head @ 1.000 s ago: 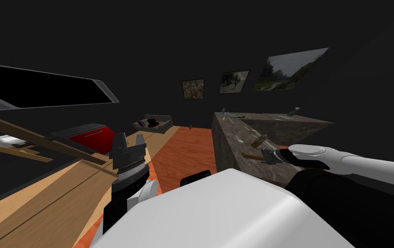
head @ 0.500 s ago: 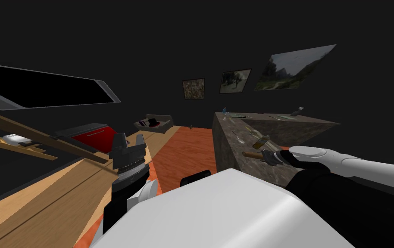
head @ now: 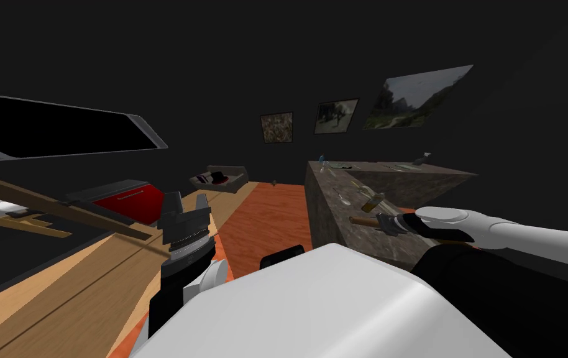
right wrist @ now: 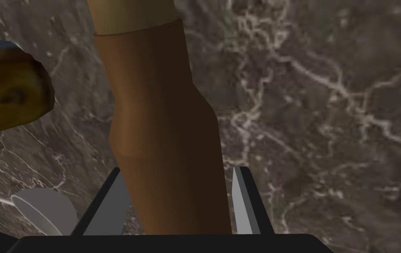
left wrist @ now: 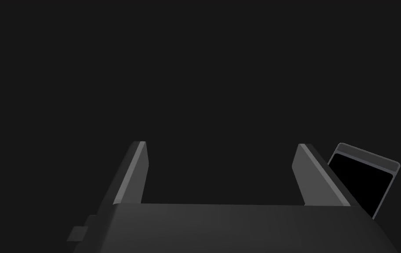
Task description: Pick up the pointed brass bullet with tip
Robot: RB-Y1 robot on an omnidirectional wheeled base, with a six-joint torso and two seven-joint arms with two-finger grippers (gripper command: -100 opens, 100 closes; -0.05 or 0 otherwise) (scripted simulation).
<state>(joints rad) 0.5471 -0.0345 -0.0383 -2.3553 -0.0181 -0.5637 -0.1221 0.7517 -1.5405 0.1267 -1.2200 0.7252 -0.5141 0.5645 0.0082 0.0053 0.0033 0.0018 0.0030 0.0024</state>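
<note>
Bullet between right fingers, near counter edge

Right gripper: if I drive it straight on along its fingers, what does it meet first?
The brown bullet: it lies between the right gripper's fingers, reaching back to the gripper body, so pushing on would press it at once. Behind it is the marbled countertop; how close is unclear.

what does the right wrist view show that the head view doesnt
Right wrist view: fingers of the right claw open on either side of the brown bullet, whose paler tip section starts farther along. Head view: the open left claw, three wall pictures, an orange rug. Both: the bullet, the marble counter, a spoon beside it.
</note>
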